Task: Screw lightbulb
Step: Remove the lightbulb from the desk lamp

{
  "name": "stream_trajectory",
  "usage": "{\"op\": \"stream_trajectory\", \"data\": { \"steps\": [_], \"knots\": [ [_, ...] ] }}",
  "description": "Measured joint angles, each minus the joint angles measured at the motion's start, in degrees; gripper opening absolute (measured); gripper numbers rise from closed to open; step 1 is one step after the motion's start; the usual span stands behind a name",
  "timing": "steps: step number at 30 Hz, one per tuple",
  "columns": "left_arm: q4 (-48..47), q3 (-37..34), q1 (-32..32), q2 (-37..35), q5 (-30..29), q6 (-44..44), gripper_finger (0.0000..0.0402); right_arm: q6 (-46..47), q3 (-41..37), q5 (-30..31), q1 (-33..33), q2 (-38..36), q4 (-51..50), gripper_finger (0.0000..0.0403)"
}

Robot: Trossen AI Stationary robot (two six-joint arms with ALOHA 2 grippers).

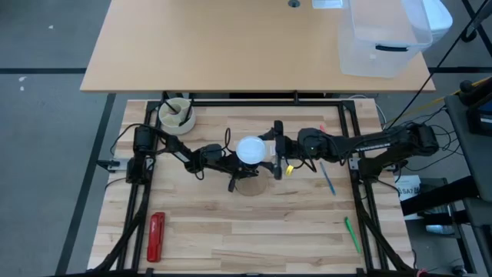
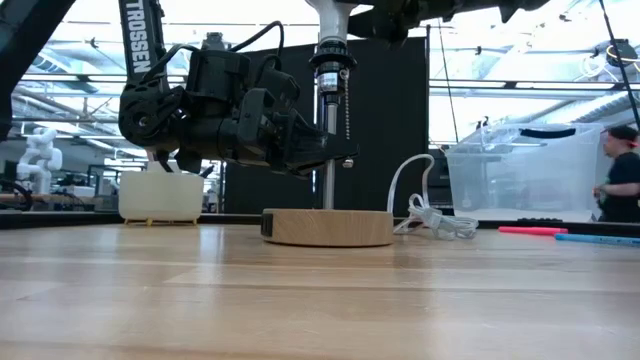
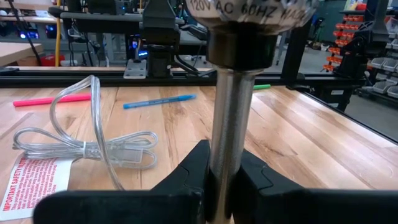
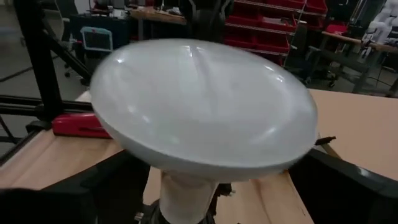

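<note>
A lamp stands mid-table on a round wooden disc (image 2: 328,227), with a silver pole (image 3: 227,124) rising to a black socket (image 2: 330,55). The white lightbulb (image 4: 205,102) sits upright in that socket, dome up (image 1: 250,150). My left gripper (image 2: 322,150) is shut on the pole, low above the disc. My right gripper (image 1: 270,148) hangs level at bulb height on the bulb's right. It is open, with its fingers (image 4: 93,186) wide apart on either side of the bulb's neck, below the dome. My left gripper pinches the lamp's silver pole (image 3: 225,155) between its two fingers (image 3: 196,171), at about mid-height between the disc and the socket. The fingers come in level from the table's left and lie across the pole. The lamp stands upright, its disc on the table.
A coiled clear cord (image 3: 87,146) with a red-printed tag lies right of the disc. Blue (image 1: 328,182), pink and green (image 1: 351,233) pens lie to the right. There is a red tool (image 1: 156,236) near left and a white bowl (image 1: 176,114) far left. A clear bin (image 1: 380,38) stands on the far table, and a person (image 2: 622,175) is beyond it.
</note>
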Motion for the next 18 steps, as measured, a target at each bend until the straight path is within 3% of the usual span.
{"op": "stream_trajectory", "data": {
  "steps": [13, 18],
  "knots": [
    [0.0, 0.0, 0.0, 0.0, 0.0, 0.0, 0.0041, 0.7, -0.1, 2.0, 1.1, -1.2, -7.1, 0.0359],
    [0.0, 0.0, 0.0, 0.0, 0.0, -0.1, 0.0041, 0.2, -0.7, 6.7, 1.1, -4.8, -11.9, 0.0359]
  ]
}}
